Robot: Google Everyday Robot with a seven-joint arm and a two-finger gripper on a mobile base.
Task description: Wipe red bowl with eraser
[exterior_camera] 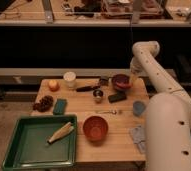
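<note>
Writing: you cannot read any lettering on the things here.
Red bowl [95,128]: round, orange-red and plain, with a deep inside. You find it upright on the near half of the desk [81,109], just right of the green tray [26,150].
Eraser [117,97]: a small black block lying flat toward the far right of the desk, just in front of the maroon bowl [121,81]. It lies well apart from the red bowl.
Gripper [133,80]: it hangs at the far right of the desk, over the right rim of the maroon bowl. Its fingers stand apart. You cannot tell whether it touches that bowl. The eraser lies below and to its left, not in the fingers.
Arm [145,55]: white, rising from the robot's body [169,135] at the right and bending down to the gripper.
Between eraser and red bowl: a spoon [109,112] lies across the way.
Beside the eraser: a small metal cup [98,94] just to its left, and behind that a long black-handled tool [89,88].
Far left: a white cup [69,79], an orange fruit [53,85], a dark clump [43,103] and a teal block [60,106].
In the tray: a pale long thing [60,132], lying on a slant.
Right edge: a blue-grey round thing [139,107] and a grey cloth [138,135], both near the robot's body.
</note>
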